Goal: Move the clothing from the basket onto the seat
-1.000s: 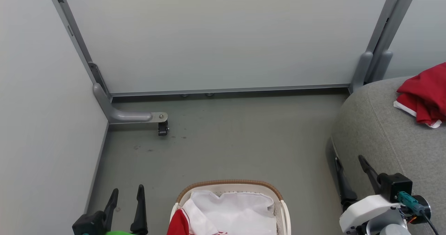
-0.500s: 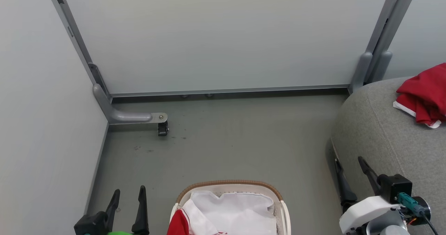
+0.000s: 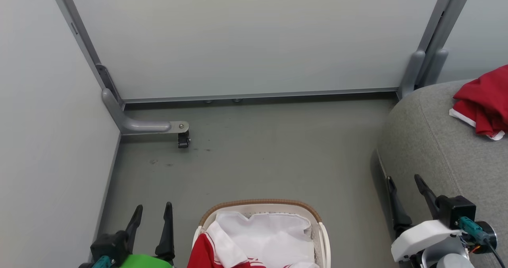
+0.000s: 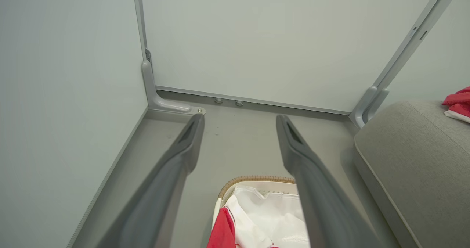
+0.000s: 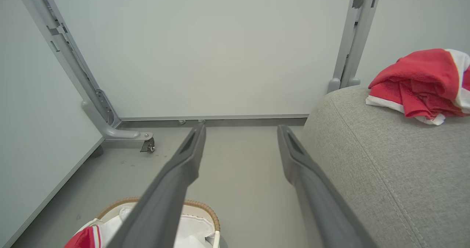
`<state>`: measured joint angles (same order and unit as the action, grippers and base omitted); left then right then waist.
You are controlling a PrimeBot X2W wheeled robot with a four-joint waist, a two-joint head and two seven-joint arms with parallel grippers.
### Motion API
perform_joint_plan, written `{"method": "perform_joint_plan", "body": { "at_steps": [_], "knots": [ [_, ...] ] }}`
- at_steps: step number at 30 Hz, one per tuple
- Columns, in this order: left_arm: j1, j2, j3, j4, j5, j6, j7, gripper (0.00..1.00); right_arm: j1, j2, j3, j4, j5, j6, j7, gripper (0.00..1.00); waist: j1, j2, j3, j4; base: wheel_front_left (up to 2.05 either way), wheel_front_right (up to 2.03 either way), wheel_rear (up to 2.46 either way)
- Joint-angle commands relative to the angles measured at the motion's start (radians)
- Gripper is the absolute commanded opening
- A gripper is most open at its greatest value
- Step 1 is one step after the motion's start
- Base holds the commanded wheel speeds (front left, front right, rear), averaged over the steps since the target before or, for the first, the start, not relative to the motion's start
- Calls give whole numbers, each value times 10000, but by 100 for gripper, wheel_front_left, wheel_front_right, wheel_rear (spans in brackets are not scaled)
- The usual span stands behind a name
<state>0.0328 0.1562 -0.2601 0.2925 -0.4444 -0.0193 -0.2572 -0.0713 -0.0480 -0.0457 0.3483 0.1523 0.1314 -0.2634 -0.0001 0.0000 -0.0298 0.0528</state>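
Grey floor [image 3: 258, 153], basket [image 3: 262, 201] near: limp, light jersey [image 3: 204, 254] likely wants pinching at a fold; left gripper [image 3: 154, 205] and right gripper [image 3: 403, 176] wide, empty.

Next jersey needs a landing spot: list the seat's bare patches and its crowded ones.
Bare: the seat, from its rounded near edge back to the red jersey. Crowded: the far right part, under that jersey.

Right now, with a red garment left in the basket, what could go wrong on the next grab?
The red garment lies against the white clothing, so the left gripper might pinch both. The right gripper hangs close beside the seat and could brush it when swinging.
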Motion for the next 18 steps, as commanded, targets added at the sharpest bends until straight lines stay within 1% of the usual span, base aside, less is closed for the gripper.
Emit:
{"method": "perform_joint_plan", "body": {
  "at_steps": [1,4,8,10,15,18],
  "knots": [
    [-288,39,-53,-19,47,-69,25,100,-125,-44,-62,-95,-71,-14,-20,100,1,0,136,-50,0,0,0],
    [-665,-55,-327,-34,180,-179,192,100,-284,-41,-66,-251,-298,-14,-20,100,1,0,412,-130,0,0,0],
    [-1569,-170,-946,191,578,-436,556,100,-714,-47,-122,-496,-565,-14,-18,100,1,0,1274,-279,0,0,0],
    [-2126,-242,-1292,515,733,-577,755,100,-971,-45,-212,-630,-659,-14,-20,100,1,0,1760,-372,0,0,0],
    [-3731,-418,-2283,1865,1186,-937,1238,100,-1745,-44,-551,-1043,-864,-14,-18,100,1,0,3083,-674,0,0,0],
    [-4458,-542,-2974,2791,1318,-1046,1499,100,-2197,-35,-719,-1287,-1017,-14,-18,100,1,0,3784,-946,0,0,0]
  ]
}}
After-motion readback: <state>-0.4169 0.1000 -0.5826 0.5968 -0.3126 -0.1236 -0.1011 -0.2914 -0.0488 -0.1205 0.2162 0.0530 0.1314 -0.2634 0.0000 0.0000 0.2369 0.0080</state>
